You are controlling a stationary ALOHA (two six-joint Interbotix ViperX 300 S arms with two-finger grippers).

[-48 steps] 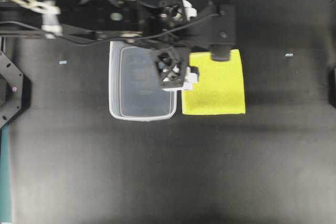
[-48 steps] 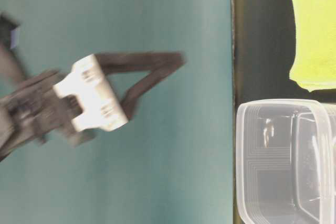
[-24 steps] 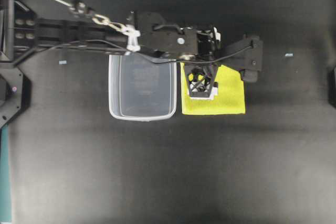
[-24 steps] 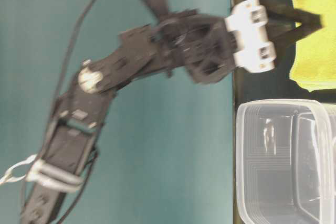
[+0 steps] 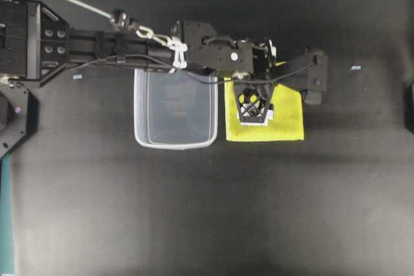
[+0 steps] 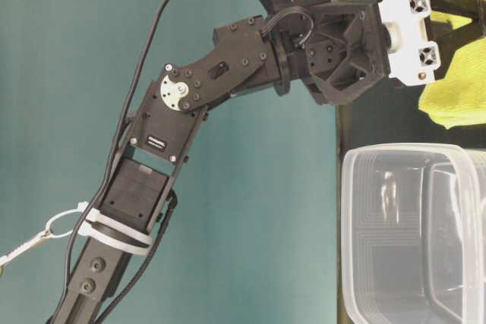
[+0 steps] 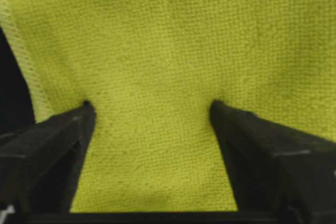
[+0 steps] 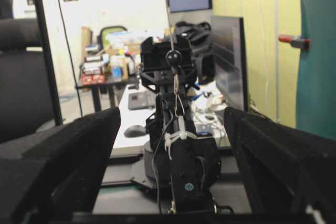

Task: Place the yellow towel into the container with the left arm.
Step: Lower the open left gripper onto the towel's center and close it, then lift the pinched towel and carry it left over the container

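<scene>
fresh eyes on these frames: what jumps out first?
The yellow towel stands out most, bright against the dark table, lying just right of the container in the overhead view. Next is the left arm, stretched across over the container's far rim, its left gripper open with both fingertips pressed into the towel. The container looks empty in these views.

Left tool (image 7: 149,108) down, fingers spread; right tool (image 8: 170,124) spread.
</scene>
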